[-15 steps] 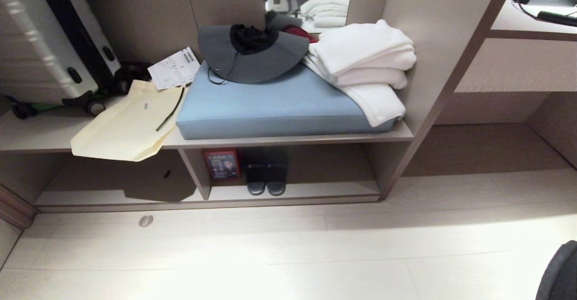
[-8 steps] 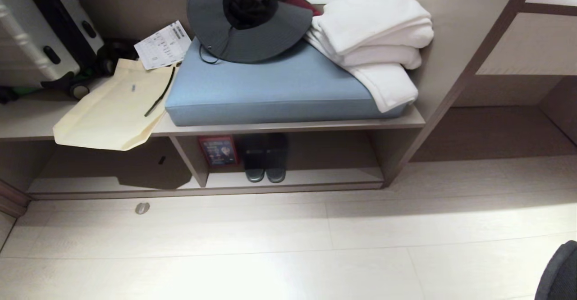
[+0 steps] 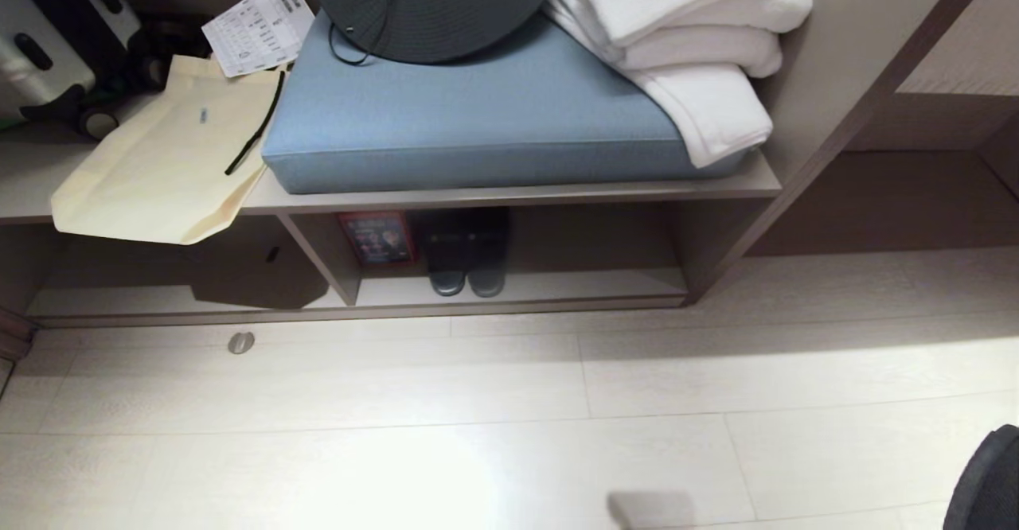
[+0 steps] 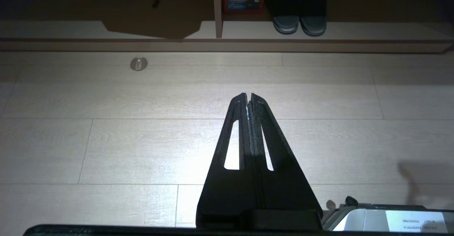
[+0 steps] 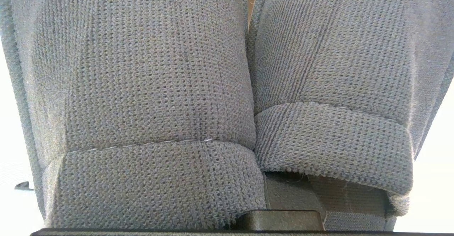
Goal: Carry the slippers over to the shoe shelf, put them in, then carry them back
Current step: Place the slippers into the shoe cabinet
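1. Whole head view has slid: bench, blue cushion [image 3: 478, 116] and towels [image 3: 692, 44] sit higher in the picture than a sec ago. That's the camera tipping down; nothing on the bench moved.
2. Right gripper is clamped on the slippers [image 5: 227, 87], which fill the right wrist view side by side. Grey-blue ribbed knit, wide bands, soft. Fingers hidden behind the fabric.
3. Left gripper [image 4: 248, 95] hangs over pale floor planks, jaws pressed together, empty.
4. Shoe shelf [image 3: 557, 290] lies straight ahead under the bench's front edge. Black sandals [image 3: 466, 263] stand just beside the red box, toes out.
5. Judgement: free floor board toward the shelf's right end suits the slippers; right arm does it, long axis going in front-to-back.
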